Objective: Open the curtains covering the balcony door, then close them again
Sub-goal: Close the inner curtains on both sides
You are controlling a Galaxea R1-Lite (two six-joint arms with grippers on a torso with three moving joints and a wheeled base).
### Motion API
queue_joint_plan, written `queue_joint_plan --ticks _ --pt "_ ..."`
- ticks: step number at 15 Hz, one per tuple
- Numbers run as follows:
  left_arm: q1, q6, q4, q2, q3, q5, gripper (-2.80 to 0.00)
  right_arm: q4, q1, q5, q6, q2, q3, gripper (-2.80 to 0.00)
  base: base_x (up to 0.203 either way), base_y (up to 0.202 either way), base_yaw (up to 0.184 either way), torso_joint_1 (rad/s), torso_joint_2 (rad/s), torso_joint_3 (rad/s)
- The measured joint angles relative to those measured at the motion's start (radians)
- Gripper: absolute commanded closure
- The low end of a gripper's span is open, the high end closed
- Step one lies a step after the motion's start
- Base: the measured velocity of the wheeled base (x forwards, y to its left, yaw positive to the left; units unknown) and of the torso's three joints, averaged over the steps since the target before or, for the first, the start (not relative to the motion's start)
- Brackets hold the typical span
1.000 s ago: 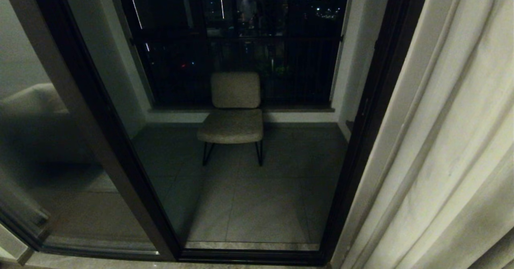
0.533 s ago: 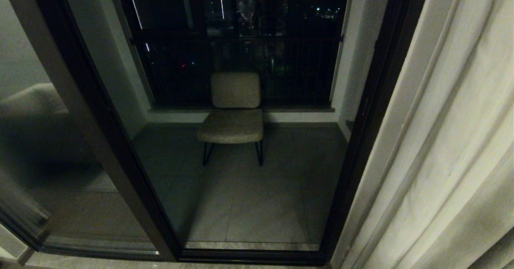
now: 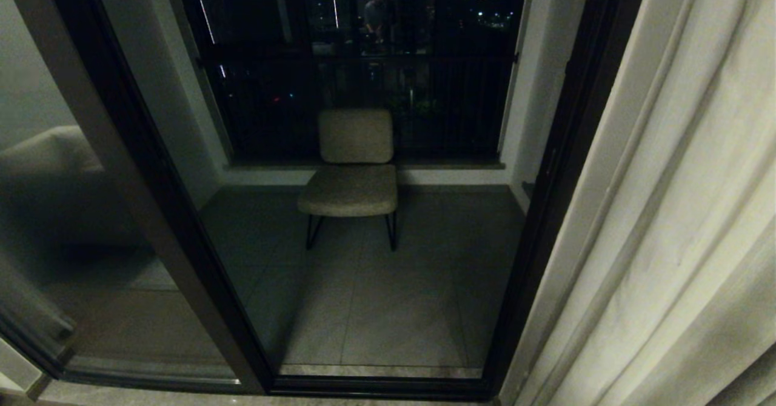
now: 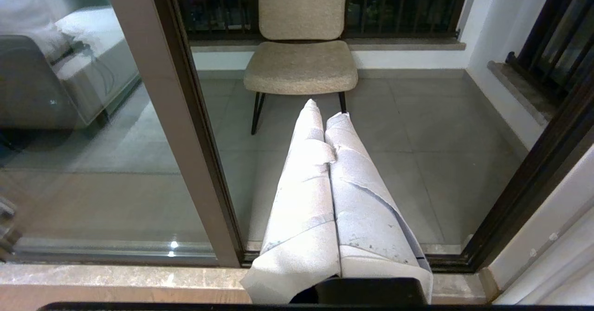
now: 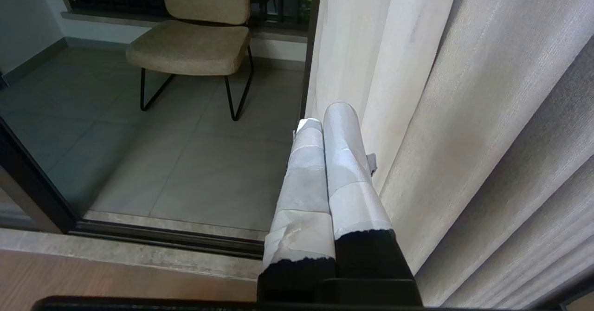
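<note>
Our curtains (image 3: 679, 212) hang gathered right; next we close them across the balcony door (image 3: 533, 212), right gripper (image 5: 327, 116) and left gripper (image 4: 325, 111) both clamped empty

A beige upholstered chair on thin black metal legs (image 3: 353, 173) is standing on the grey tiled balcony floor (image 3: 388, 309), its back to a dark barred railing (image 3: 364, 100). City lights are glowing in the night beyond. White side walls (image 3: 542, 73) are flanking the balcony. A pale stone threshold (image 4: 116, 274) is running along the wooden indoor floor (image 5: 93, 274).
</note>
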Motion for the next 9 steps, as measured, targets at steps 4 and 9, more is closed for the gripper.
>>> queue_joint_plan --ticks 4,9 --pt "0.0 0.0 0.0 0.0 0.0 0.0 0.0 -0.004 0.001 -0.023 -0.001 0.0 -0.007 0.0 0.0 0.0 0.0 0.0 0.0 0.0" --pt "0.0 0.0 0.0 0.0 0.0 0.0 0.0 0.064 0.001 -0.032 -0.053 0.011 -0.17 0.0 0.0 0.0 0.0 0.0 0.0 0.0"
